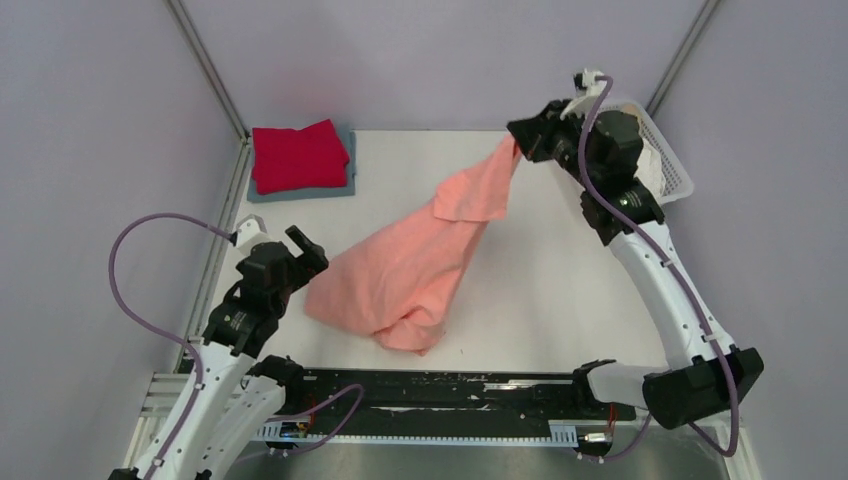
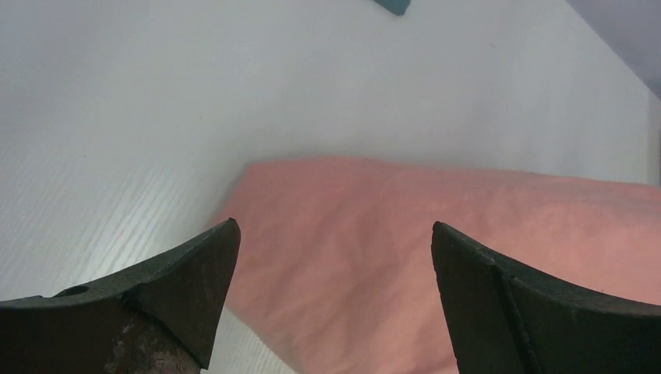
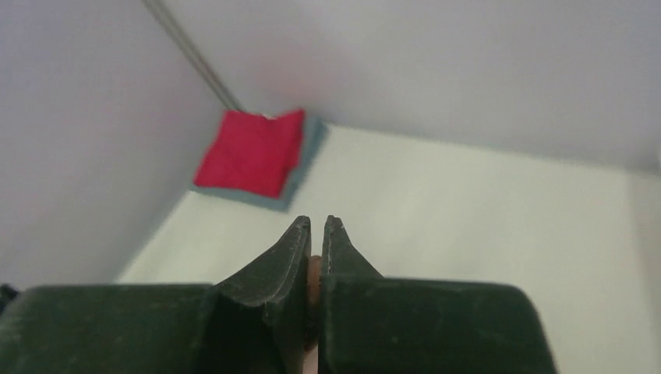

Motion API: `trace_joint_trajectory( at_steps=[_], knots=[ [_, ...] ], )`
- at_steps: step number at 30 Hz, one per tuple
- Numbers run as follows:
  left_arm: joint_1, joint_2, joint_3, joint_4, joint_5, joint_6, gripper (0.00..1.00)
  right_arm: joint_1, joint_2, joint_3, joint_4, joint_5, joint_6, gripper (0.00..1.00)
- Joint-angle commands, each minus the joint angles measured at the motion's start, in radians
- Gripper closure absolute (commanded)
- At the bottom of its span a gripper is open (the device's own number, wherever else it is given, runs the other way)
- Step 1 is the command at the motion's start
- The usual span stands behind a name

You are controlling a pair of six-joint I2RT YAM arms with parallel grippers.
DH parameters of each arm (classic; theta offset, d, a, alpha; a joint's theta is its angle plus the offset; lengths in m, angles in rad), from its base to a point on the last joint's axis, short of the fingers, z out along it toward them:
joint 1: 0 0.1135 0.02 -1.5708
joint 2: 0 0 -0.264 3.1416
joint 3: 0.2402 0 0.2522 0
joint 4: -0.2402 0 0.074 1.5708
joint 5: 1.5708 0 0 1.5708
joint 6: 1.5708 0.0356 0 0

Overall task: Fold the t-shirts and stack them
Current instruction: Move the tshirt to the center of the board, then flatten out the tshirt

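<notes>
Soft cloth, the salmon-pink t-shirt (image 1: 410,275) drapes from one lifted corner near the far right corner of the table (image 1: 570,280) down to a crumpled heap toward the near edge, unfolded. The right gripper (image 1: 518,142) is pressed together on that raised corner. The left gripper (image 1: 312,250), spread wide, hovers at the shirt's left edge. At the far left corner a red t-shirt (image 1: 298,155) lies folded on a grey-blue t-shirt (image 1: 300,194), so two look done. What the white basket (image 1: 672,165) holds, I cannot tell.

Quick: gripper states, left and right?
Left gripper: open, holding nothing.
Right gripper: closed on the salmon-pink t-shirt.
</notes>
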Motion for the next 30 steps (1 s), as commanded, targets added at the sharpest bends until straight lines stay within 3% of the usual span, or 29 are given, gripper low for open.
trace_joint_trajectory(
  at_steps=[1, 2, 3, 4, 6, 7, 12, 16, 20, 24, 28, 30],
  knots=[
    [0.003, 0.075, 0.004, -0.023, -0.006, -0.064, 0.00, -0.139, -0.106, -0.357, -0.038, 0.182, 0.101, 0.93],
    [0.003, 0.090, -0.007, -0.011, 0.011, -0.077, 0.00, -0.157, -0.110, -0.442, -0.040, 0.208, 0.117, 0.88],
    [0.003, 0.120, -0.010, -0.007, 0.016, -0.084, 0.00, -0.170, -0.101, -0.503, -0.043, 0.234, 0.115, 0.75],
    [0.003, 0.136, -0.016, 0.001, 0.031, -0.089, 0.00, -0.178, -0.086, -0.543, -0.056, 0.258, 0.115, 0.47],
    [0.003, 0.184, -0.026, 0.016, 0.058, -0.085, 0.00, -0.179, -0.052, -0.573, -0.095, 0.353, 0.114, 0.06],
    [0.003, 0.212, -0.033, 0.024, 0.067, -0.084, 0.00, -0.181, -0.038, -0.568, -0.113, 0.383, 0.104, 0.00],
    [0.008, 0.288, -0.108, 0.132, 0.130, -0.122, 0.00, -0.161, -0.029, -0.536, -0.190, 0.406, 0.071, 0.00],
    [0.036, 0.363, -0.149, 0.223, 0.187, -0.127, 0.00, -0.046, -0.003, -0.550, -0.186, 0.422, -0.010, 0.00],
    [0.050, 0.460, -0.181, 0.307, 0.219, -0.123, 0.00, 0.071, 0.105, -0.520, -0.185, 0.434, -0.079, 0.00],
    [0.056, 0.543, -0.198, 0.383, 0.261, -0.131, 0.00, 0.141, 0.249, -0.456, -0.186, 0.464, -0.017, 0.00],
    [0.056, 0.614, -0.195, 0.444, 0.304, -0.122, 0.13, 0.183, 0.362, -0.409, -0.199, 0.459, 0.009, 0.00],
    [0.056, 0.643, -0.190, 0.469, 0.324, -0.116, 0.26, 0.200, 0.400, -0.399, -0.207, 0.490, 0.030, 0.00]
  ],
)
